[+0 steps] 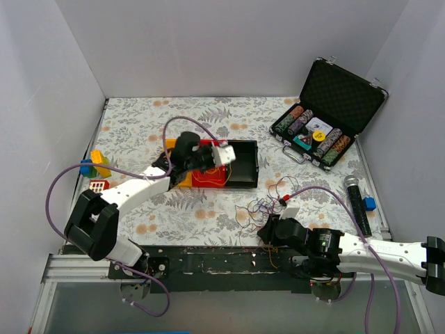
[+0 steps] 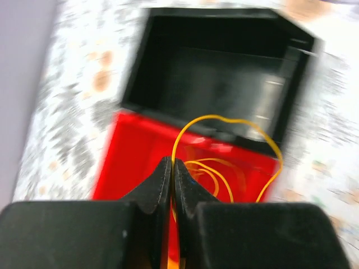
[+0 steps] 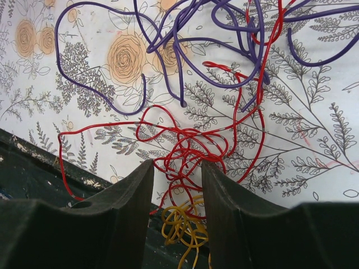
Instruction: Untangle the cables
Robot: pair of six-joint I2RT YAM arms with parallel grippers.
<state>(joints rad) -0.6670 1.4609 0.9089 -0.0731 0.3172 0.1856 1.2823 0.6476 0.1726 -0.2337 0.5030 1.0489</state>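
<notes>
Over the red plastic tray, the left gripper, pinched onto a thin yellow wire, should soon let it go, while the right gripper waits half-open.

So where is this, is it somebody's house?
Probably not: it looks like a robot lab booth. Plain white walls box in one table, and odd props sit around: a poker case, a microphone, tangled cables.
</notes>
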